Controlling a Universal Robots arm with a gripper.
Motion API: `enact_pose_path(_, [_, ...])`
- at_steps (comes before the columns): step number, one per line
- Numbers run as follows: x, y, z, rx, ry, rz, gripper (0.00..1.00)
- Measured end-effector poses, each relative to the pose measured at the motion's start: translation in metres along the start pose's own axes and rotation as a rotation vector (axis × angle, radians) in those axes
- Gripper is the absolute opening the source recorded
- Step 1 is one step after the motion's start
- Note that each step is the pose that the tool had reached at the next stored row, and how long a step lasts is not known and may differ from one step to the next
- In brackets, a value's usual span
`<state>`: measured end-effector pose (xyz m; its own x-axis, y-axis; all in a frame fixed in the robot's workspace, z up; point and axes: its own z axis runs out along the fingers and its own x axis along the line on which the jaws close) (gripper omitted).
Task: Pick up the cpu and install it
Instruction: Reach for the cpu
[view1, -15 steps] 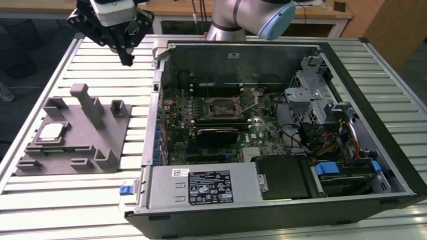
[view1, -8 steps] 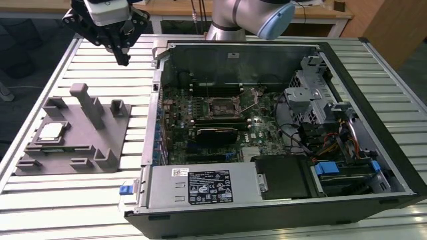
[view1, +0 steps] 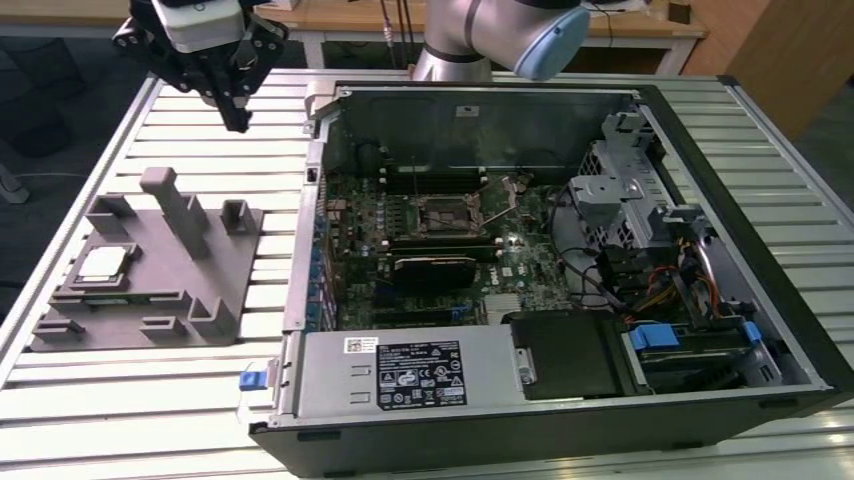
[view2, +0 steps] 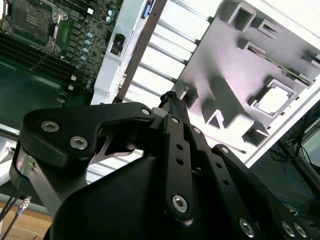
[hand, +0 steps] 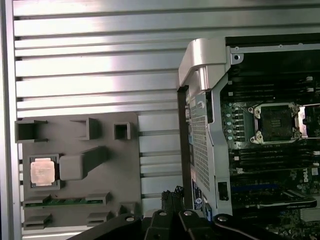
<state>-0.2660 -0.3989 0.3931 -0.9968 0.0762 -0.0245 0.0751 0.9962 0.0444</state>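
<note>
The cpu (view1: 104, 263), a small square chip with a pale metal top, lies in a recess of the grey tray (view1: 220, 295) at the exterior view's left. Both wrist views take it in too, cpu (hand: 42, 171) and cpu (view2: 274, 98). My gripper (view1: 238, 120) hangs high above the slatted table, beyond the tray's far end and well apart from the chip. Its black fingers (view2: 170, 97) meet at a point with nothing between them. The motherboard's square socket (view1: 445, 212) sits open inside the computer case (view1: 534, 437).
The grey tray (hand: 60, 135) has upright posts and holds a green memory stick (hand: 65, 201). The case's metal side wall (hand: 205, 65) stands between tray and socket (hand: 276, 122). Cables and a drive cage (view1: 627, 200) crowd the case at the exterior view's right.
</note>
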Motion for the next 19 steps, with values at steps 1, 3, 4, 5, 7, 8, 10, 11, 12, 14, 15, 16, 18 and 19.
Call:
enact_pose_path(1, [0.0017, -0.0001, 0.0, 0.0, 0.0, 0.0, 0.11])
enact_pose_path(3, [0.0056, -0.0004, 0.0001, -0.0001, 0.0, 0.0, 0.11])
enact_pose_path(4, [0.0076, -0.0006, 0.0002, -0.0001, -0.0001, 0.0, 0.11])
enact_pose_path(5, [0.0095, -0.0007, 0.0003, -0.0001, 0.0, 0.0, 0.11])
enact_pose_path(7, [0.0136, -0.001, 0.0006, 0.0, 0.0001, 0.0, 0.11])
enact_pose_path(8, [0.0158, -0.0012, 0.0007, -0.0001, 0.0, 0.0, 0.11])
enact_pose_path(10, [0.0201, -0.0016, 0.0009, -0.0001, 0.0, 0.0, 0.11])
enact_pose_path(11, [0.0221, -0.0017, 0.001, -0.0001, 0.0, 0.0, 0.11])
enact_pose_path(12, [0.0241, -0.0019, 0.0011, -0.0001, 0.0, 0.0, 0.11])
enact_pose_path(14, [0.0267, -0.0021, 0.0012, -0.0001, 0.0, 0.0, 0.11])
enact_pose_path(15, [0.0279, -0.0022, 0.0013, -0.0001, 0.0, 0.0, 0.11])
enact_pose_path(16, [0.0291, -0.0023, 0.0013, -0.0001, 0.0, 0.0, 0.11])
enact_pose_path(18, [0.0315, -0.0025, 0.0013, -0.0001, 0.0, 0.0, 0.11])
enact_pose_path(19, [0.0329, -0.0026, 0.0013, 0.0, 0.0001, 0.0, 0.11])
